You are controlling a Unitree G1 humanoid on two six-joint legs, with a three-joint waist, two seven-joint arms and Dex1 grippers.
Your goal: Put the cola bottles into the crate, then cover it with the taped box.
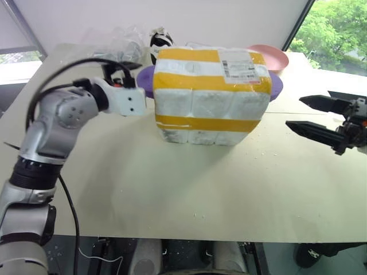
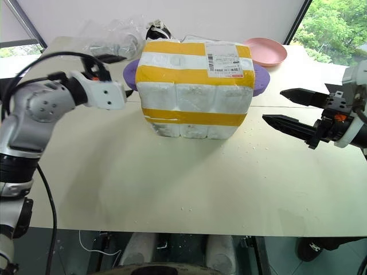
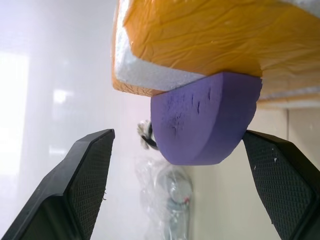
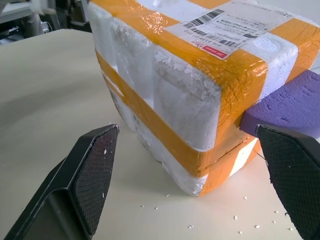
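Head views: taped box [image 1: 211,96] standing mid-table [image 1: 172,189], shipping label [image 1: 237,64] on top, purple pieces [image 2: 131,73] sticking out of both its ends, pink bowl [image 2: 266,50] farther back. Left gripper [image 1: 127,80] just beside box's left end; right gripper [image 2: 287,109] apart on right, spread.

Left wrist: fingers [image 3: 85,175] released, nothing grasped, flanking purple piece under box edge.

Right wrist: fingers [image 4: 92,175] wide apart, empty, facing box corner.

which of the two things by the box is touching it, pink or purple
The purple foam: it sticks out from both ends of the taped box. The pink dish lies farther back, apart.
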